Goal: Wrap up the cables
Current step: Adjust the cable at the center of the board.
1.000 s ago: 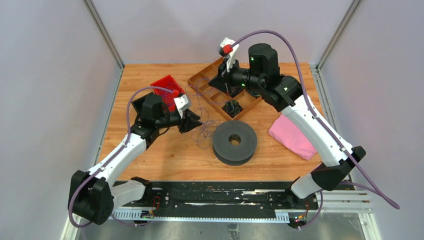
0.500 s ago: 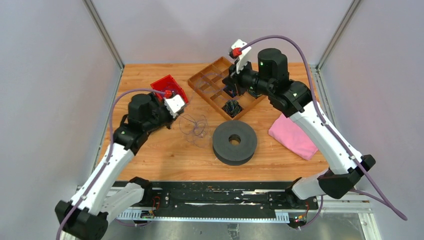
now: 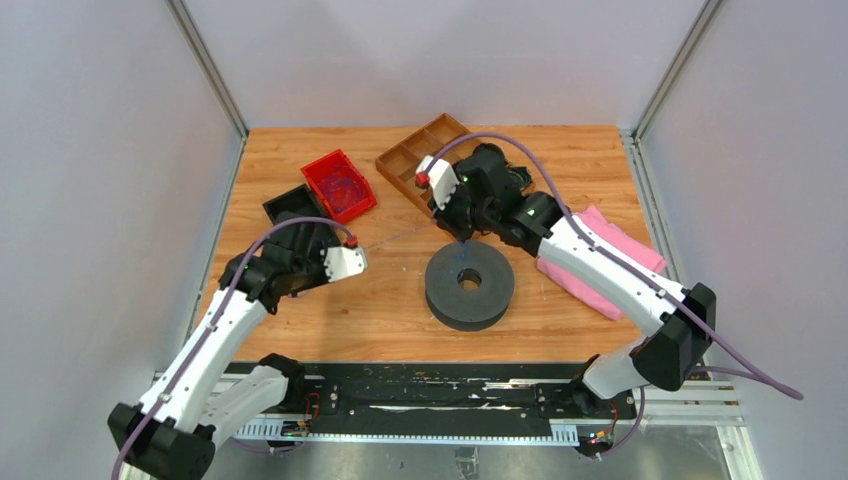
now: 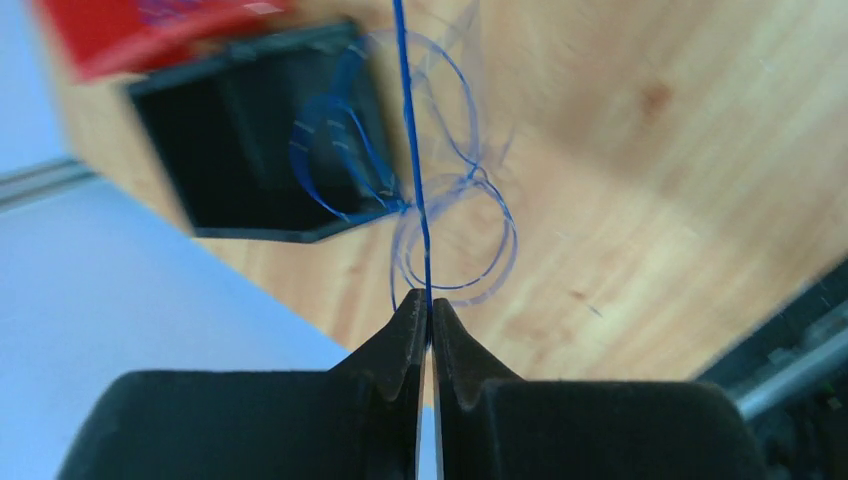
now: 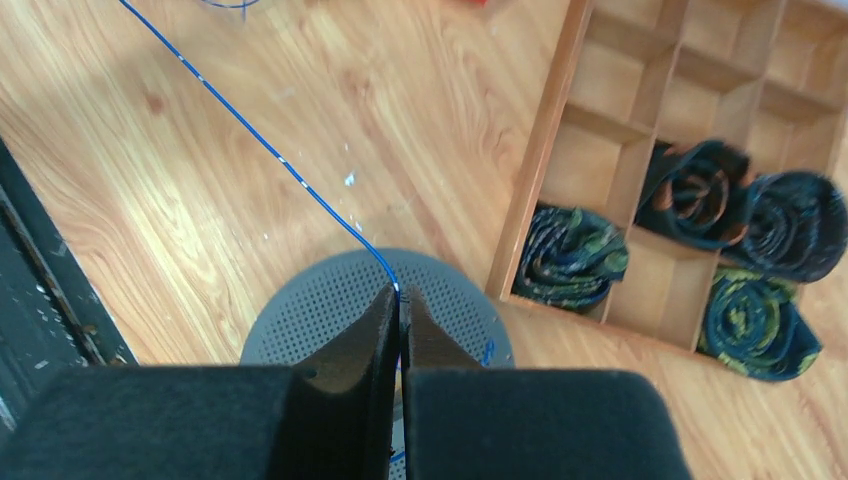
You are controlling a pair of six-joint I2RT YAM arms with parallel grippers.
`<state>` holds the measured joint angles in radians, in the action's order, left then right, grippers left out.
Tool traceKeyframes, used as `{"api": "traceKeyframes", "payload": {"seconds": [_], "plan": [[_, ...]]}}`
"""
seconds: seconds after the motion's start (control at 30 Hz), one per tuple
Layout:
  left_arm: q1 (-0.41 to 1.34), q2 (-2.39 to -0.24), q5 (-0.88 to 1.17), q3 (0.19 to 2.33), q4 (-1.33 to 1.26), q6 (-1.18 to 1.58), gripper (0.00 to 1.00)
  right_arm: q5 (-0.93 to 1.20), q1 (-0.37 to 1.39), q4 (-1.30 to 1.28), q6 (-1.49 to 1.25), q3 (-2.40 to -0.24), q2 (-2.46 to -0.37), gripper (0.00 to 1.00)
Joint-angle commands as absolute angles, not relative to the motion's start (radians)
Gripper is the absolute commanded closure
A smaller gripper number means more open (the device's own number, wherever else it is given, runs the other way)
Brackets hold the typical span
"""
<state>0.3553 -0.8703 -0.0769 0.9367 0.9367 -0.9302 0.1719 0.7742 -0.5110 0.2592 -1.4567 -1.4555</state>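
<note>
Two end effectors gripped one thin blue cable (image 5: 260, 140), drawn in a line above the wooden surface (image 3: 380, 310). The left end effector (image 4: 428, 305), bottom centre of its wrist view, was pinched shut on it, with loose loops lying beyond, partly over a black bin (image 4: 250, 150). The right end effector (image 5: 400, 295) was clamped on the cable above the grey spool (image 5: 330, 300). Coiled cables (image 5: 570, 255) sat in compartments of the wooden tray (image 5: 540, 150) at right.

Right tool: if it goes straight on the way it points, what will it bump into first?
Probably the bare wooden table top beyond the grey round spool: in the right wrist view it lies ahead of the right tool, which is shut on the thin blue cable. How close is unclear.
</note>
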Motion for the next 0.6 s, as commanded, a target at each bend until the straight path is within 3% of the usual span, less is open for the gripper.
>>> {"api": "traceKeyframes", "payload": {"seconds": [0.0,0.17,0.4,0.57], "plan": [[0.353,-0.921,-0.086,0.852,1.071,-0.972,0.91,0.007,0.799,-0.461,0.268,-1.369,-1.452,0.99],[0.353,-0.941,0.105,0.899,1.071,-0.942,0.8,0.022,0.825,-0.39,0.215,-1.299,-1.464,0.99],[0.353,-0.924,0.341,1.011,1.065,-0.927,0.44,0.167,0.825,-0.429,0.203,-1.377,-1.544,0.99],[0.353,-0.942,0.551,1.056,0.906,-0.792,0.22,0.274,0.826,-0.43,0.215,-1.383,-1.534,0.99]]}}
